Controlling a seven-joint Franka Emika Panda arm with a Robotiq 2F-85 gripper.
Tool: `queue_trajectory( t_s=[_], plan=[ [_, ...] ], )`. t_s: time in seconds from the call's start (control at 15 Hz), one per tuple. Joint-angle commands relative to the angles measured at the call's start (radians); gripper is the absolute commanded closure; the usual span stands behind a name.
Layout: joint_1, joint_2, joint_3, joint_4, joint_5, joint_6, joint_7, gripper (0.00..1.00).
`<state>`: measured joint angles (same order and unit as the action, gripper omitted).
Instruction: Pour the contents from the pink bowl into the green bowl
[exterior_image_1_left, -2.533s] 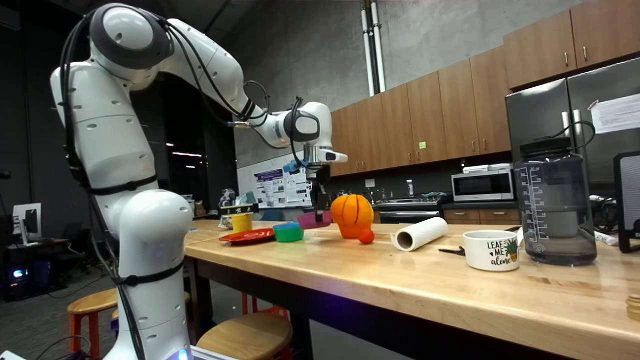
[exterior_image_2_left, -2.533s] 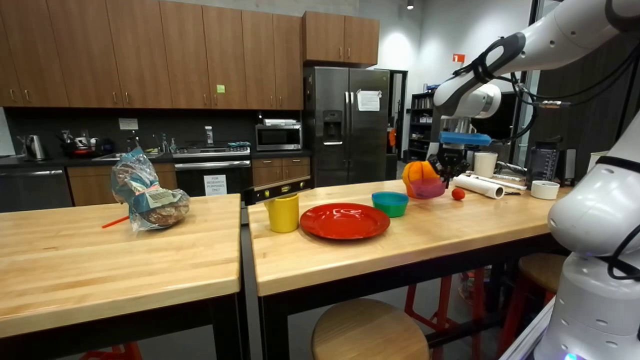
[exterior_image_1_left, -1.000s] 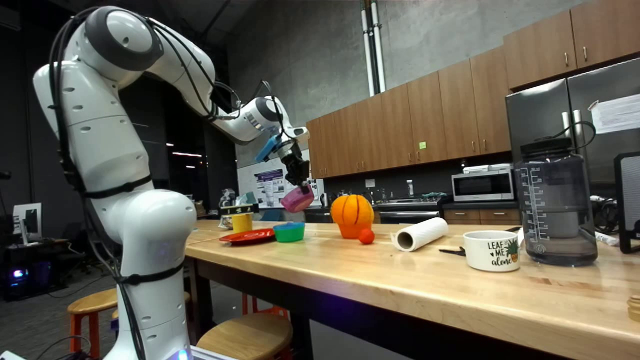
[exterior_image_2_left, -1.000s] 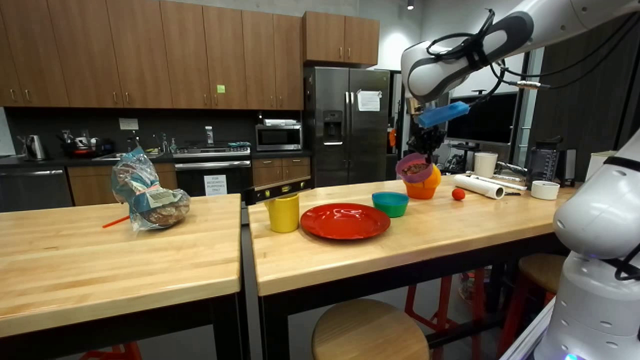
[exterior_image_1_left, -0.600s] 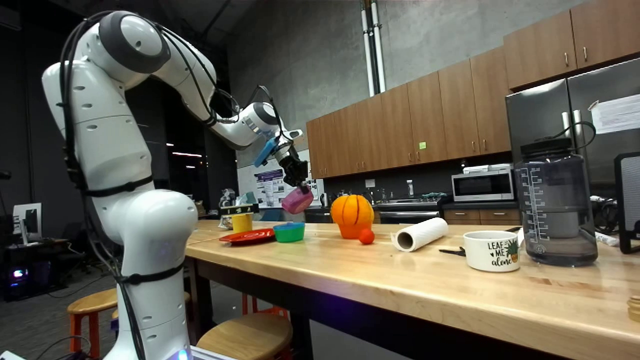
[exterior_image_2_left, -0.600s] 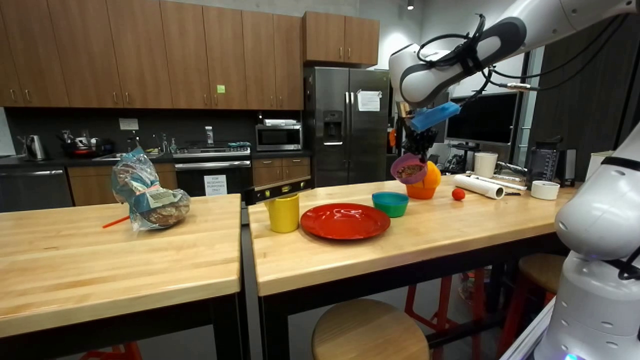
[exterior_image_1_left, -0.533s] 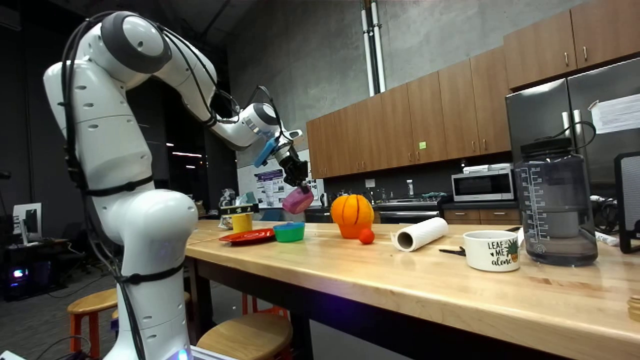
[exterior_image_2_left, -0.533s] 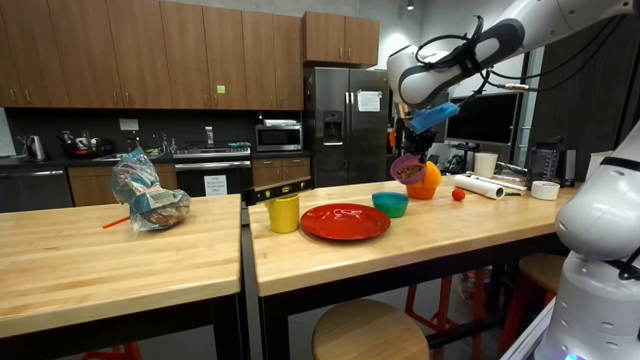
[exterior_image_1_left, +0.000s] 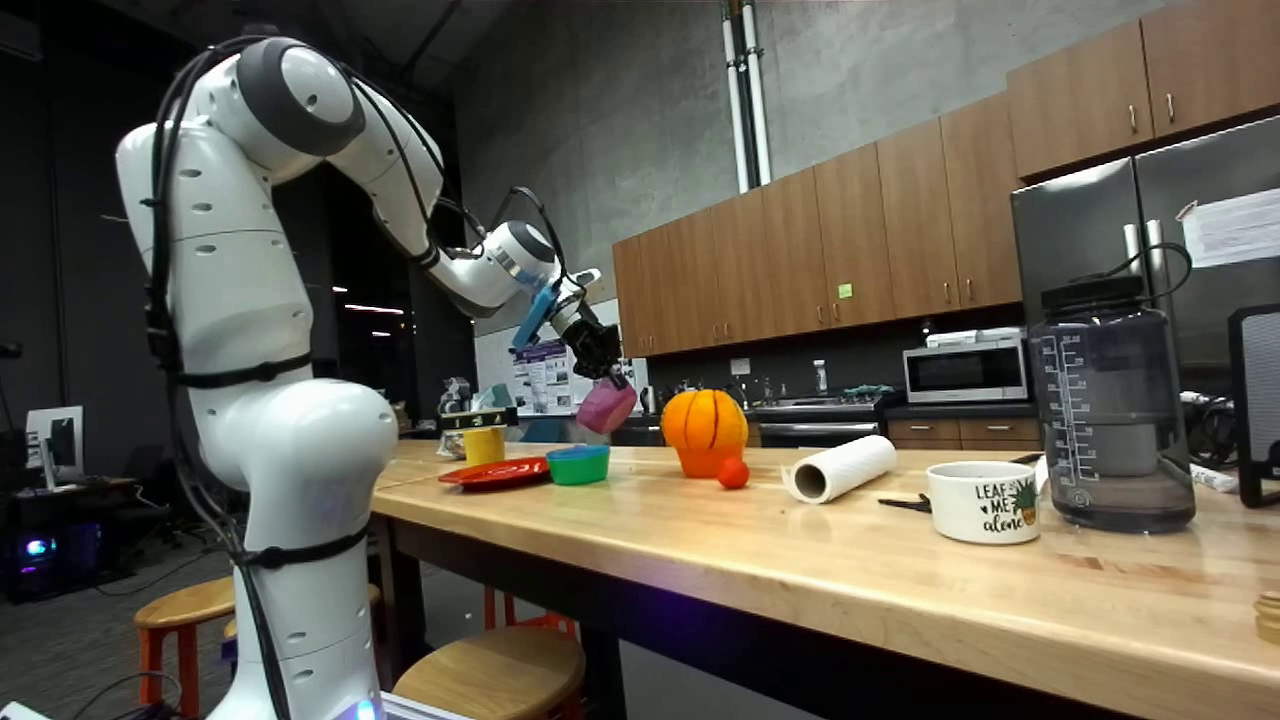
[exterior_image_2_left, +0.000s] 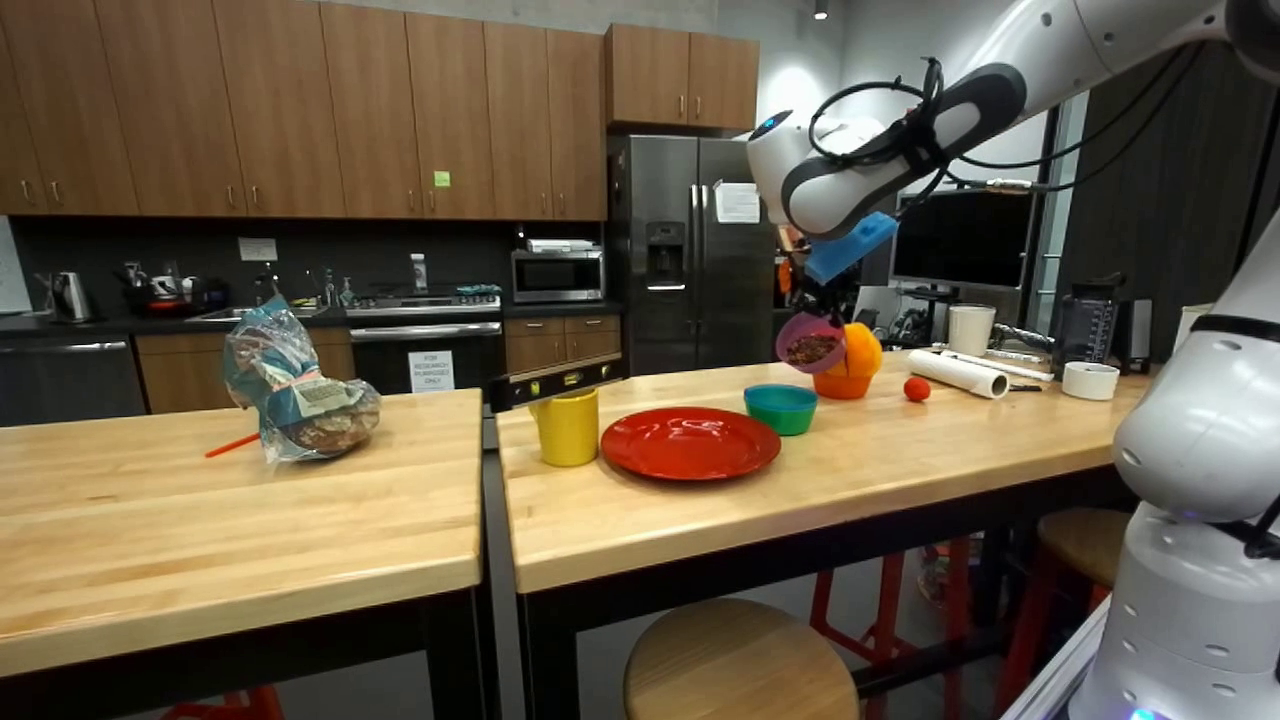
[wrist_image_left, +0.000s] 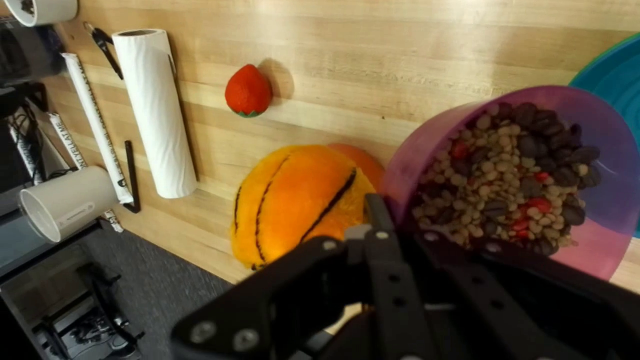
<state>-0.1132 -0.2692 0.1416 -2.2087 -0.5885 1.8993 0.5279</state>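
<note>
The pink bowl (exterior_image_1_left: 605, 407) is in the air, tilted, in both exterior views (exterior_image_2_left: 798, 327). In the wrist view the pink bowl (wrist_image_left: 420, 140) holds beans, lentils and red pieces, gathered in it. My gripper (wrist_image_left: 395, 220) is shut on the pink bowl's wall, one finger outside and the other inside. The gripper also shows in both exterior views (exterior_image_1_left: 617, 378) (exterior_image_2_left: 832, 312). The green bowl (exterior_image_1_left: 578, 470) stands upright on the table, below the pink bowl and a little to one side (exterior_image_2_left: 780, 412). Its blue-green inside (wrist_image_left: 620, 82) is partly hidden by the pink bowl in the wrist view.
An orange ribbed ball (wrist_image_left: 295, 200) sits in an orange cup (exterior_image_2_left: 842, 385) close beside the pink bowl. A red strawberry (wrist_image_left: 248, 91) and a white paper roll (wrist_image_left: 155, 110) lie beyond. A red plate (exterior_image_2_left: 690, 442) and a yellow mug (exterior_image_2_left: 567, 428) stand past the green bowl.
Over 2.5 seconds the pink bowl has risen from beside the orange ball, moved toward the green bowl and tilted. In the last half second it has tilted further and shifted slightly.
</note>
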Motion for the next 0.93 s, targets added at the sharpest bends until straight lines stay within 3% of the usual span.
queue_trajectory(
  t_s=[0.0,0.87],
  plan=[
    [0.032,0.023,0.008,0.023,-0.069,-0.047,0.048,0.99],
    [0.146,0.072,0.041,0.01,-0.287,-0.168,0.188,0.99]
  ],
)
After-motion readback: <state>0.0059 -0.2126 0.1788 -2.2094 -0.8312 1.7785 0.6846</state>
